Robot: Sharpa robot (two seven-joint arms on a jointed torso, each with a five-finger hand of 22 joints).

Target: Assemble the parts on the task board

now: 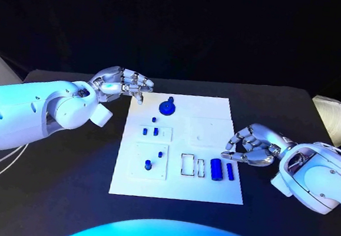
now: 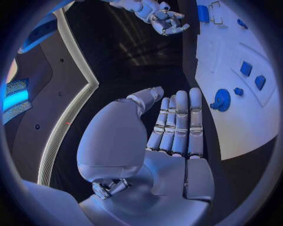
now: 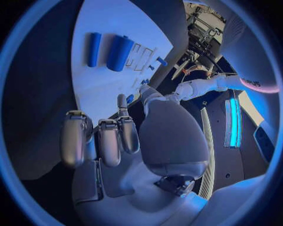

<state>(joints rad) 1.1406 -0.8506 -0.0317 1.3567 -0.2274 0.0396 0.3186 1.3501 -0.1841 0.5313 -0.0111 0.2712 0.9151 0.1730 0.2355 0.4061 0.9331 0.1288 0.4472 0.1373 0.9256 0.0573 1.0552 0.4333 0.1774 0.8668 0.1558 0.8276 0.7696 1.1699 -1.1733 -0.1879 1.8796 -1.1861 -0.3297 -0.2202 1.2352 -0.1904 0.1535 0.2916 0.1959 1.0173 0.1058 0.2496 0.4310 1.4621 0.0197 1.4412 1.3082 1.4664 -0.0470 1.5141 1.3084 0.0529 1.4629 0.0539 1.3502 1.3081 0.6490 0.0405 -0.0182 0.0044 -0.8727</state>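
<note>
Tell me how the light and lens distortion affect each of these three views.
Head view: blue light washes the task board and both arms; dark background. Left wrist view: fisheye bends the board's edge beside the left hand. Right wrist view: same curving, and the right hand sits in dim shade.

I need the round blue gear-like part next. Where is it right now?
In the head view the round blue part lies on the task board near its far left corner, just right of the left hand.
</note>
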